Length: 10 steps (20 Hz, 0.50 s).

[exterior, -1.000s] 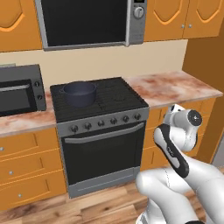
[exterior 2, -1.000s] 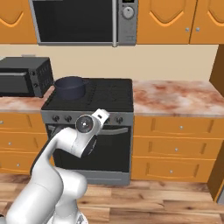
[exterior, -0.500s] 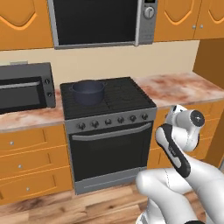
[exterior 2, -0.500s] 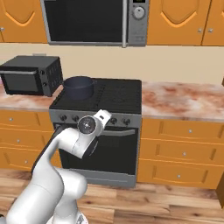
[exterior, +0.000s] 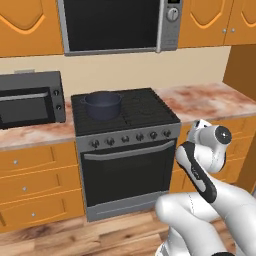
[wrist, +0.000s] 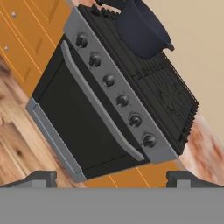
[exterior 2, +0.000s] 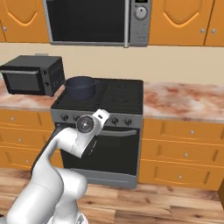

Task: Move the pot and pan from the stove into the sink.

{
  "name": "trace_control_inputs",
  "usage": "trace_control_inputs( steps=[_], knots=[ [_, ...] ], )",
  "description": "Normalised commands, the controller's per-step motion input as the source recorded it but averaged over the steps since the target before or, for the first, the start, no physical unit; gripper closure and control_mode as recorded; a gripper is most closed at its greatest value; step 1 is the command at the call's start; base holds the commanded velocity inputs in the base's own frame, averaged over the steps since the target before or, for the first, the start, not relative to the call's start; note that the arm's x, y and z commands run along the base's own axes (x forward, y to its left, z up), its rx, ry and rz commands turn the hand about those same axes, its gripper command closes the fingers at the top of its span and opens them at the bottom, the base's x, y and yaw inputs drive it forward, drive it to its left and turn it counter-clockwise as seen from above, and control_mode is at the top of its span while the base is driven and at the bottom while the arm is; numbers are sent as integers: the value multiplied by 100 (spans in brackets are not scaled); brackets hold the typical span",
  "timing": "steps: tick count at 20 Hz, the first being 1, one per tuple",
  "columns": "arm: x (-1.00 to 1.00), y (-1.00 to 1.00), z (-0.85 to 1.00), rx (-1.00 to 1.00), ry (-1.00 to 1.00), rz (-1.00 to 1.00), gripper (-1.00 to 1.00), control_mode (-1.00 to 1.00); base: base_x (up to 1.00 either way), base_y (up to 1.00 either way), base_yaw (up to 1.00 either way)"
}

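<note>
Pot (exterior: 102, 104) on stove (exterior: 125, 150), back-left burner, centre-left of left base frame; upper centre in hand frame (wrist: 142, 28). Gripper (wrist: 111, 177) released, jaws spread wide at bottom of hand frame, holding nothing, well short of stove front.

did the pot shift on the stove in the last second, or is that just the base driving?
No. The pot sits on the stove's back-left grate as before; the whole scene slid together, so the camera moved.
</note>
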Motion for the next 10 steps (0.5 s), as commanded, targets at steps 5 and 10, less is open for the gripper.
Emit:
trace_control_inputs(
  steps=[5, 10],
  knots=[
    [0, 0, 0, 0, 0, 0, -100, 100, 37, 2, 0],
    [0, 0, 0, 0, 0, 0, -100, 100, 53, 8, 0]
  ],
)
